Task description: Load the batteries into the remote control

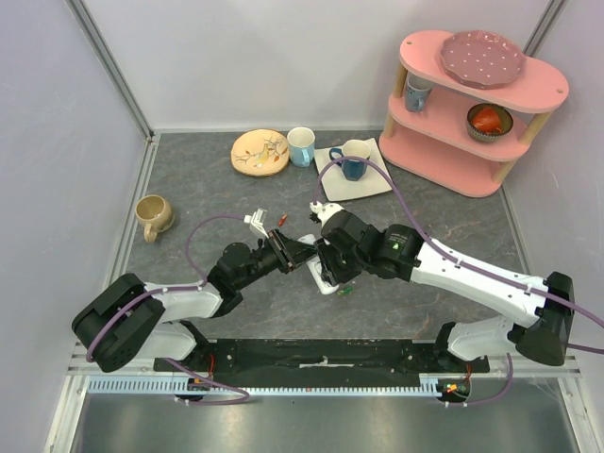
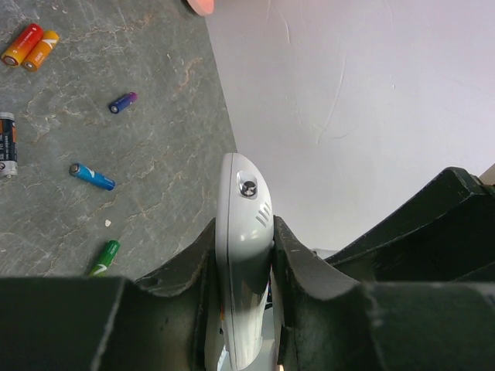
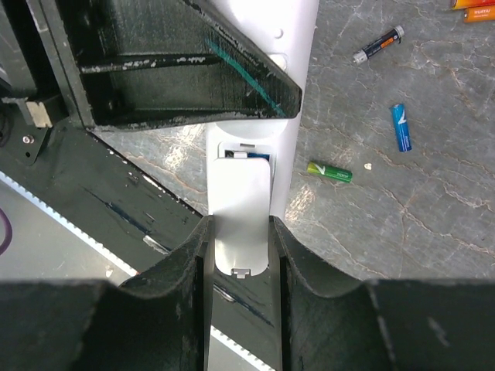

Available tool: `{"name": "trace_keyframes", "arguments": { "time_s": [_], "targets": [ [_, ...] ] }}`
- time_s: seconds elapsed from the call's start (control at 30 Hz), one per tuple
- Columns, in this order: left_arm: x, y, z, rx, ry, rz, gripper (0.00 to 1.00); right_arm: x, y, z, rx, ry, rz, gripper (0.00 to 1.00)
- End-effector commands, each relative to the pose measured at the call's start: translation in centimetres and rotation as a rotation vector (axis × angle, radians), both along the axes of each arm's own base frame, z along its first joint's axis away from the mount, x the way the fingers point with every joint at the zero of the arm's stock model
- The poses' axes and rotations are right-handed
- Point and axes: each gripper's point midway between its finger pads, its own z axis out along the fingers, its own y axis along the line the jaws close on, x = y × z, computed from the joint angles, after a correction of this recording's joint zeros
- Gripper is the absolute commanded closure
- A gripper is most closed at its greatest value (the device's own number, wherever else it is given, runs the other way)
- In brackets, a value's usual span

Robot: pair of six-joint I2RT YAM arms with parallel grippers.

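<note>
My left gripper (image 2: 244,232) is shut on the remote control (image 2: 244,255), a slim white bar seen edge-on between its fingers. In the right wrist view the remote control (image 3: 298,54) runs down the frame. Its recess (image 3: 247,154) shows a blue battery end. My right gripper (image 3: 240,228) is shut on the small white cover piece (image 3: 240,201), which lies over the lower part of that recess. Loose batteries lie on the table: green (image 3: 330,171), blue (image 3: 401,127), dark (image 3: 378,45) and red-orange (image 2: 29,46). Both grippers meet at mid-table (image 1: 316,260).
A beige mug (image 1: 154,215) stands at the left. At the back are a patterned plate (image 1: 260,152), a light blue mug (image 1: 301,146) and a dark blue mug (image 1: 354,160) on a white square plate (image 1: 373,179). A pink shelf (image 1: 477,104) fills the back right corner.
</note>
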Motion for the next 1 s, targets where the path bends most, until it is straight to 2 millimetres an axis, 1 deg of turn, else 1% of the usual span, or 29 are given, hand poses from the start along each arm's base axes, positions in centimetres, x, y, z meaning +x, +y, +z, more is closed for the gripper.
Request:
{"name": "trace_keyframes", "arguments": {
  "time_s": [0.0, 0.3, 0.7, 0.97],
  "targets": [
    [-0.5, -0.3, 2.6, -0.073, -0.048, -0.021, 0.98, 0.6, 0.5, 0.0, 0.01, -0.02, -0.016, 1.0],
    [-0.9, -0.2, 2.7, -0.074, -0.055, -0.027, 0.98, 0.8, 0.4, -0.6, -0.011, -0.023, -0.023, 1.0],
    [-1.5, -0.2, 2.4, -0.065, -0.079, -0.039, 0.98, 0.7, 0.6, -0.5, -0.009, -0.016, -0.014, 1.0],
    [-1.7, -0.2, 3.1, -0.076, -0.1, -0.05, 0.98, 0.7, 0.8, -0.5, -0.012, -0.014, -0.01, 1.0]
  ]
}}
